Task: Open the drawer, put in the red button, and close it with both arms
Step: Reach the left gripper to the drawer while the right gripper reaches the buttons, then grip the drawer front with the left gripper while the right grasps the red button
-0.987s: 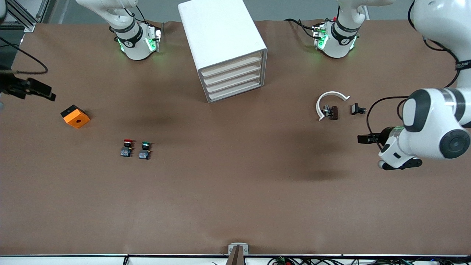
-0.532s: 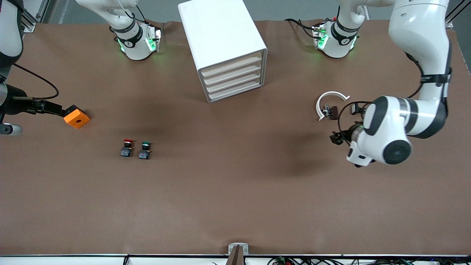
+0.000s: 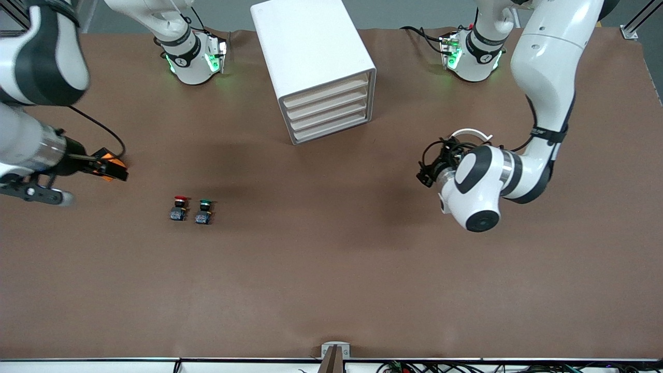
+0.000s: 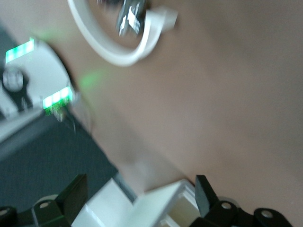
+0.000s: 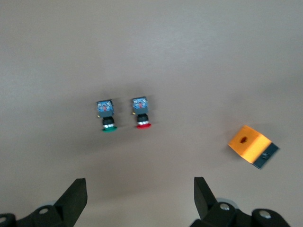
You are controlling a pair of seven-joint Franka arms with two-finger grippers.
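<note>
The red button [image 3: 179, 206] stands on the brown table beside the alike green button [image 3: 203, 211], toward the right arm's end; both show in the right wrist view, red [image 5: 141, 114] and green [image 5: 107, 116]. The white drawer cabinet [image 3: 316, 62] stands at the middle, farther from the front camera, with all its drawers [image 3: 329, 111] shut. My right gripper [image 3: 111, 170] is open and empty [image 5: 139, 194], over the orange block. My left gripper [image 3: 423, 176] is open and empty [image 4: 140, 189], above the table beside a white ring, with the cabinet [image 4: 147, 208] between its fingertips in the left wrist view.
An orange block [image 3: 106, 154] with a round hole lies under the right gripper, also shown in the right wrist view [image 5: 252, 145]. A white open ring [image 3: 470, 133] lies near the left gripper's fingers, with a small metal part inside it [image 4: 128, 19]. The arms' bases [image 3: 189, 57] carry green lights.
Both arms have swung in from the table's ends. The right gripper has come over the orange block. The left gripper has moved past the white ring toward the cabinet.
</note>
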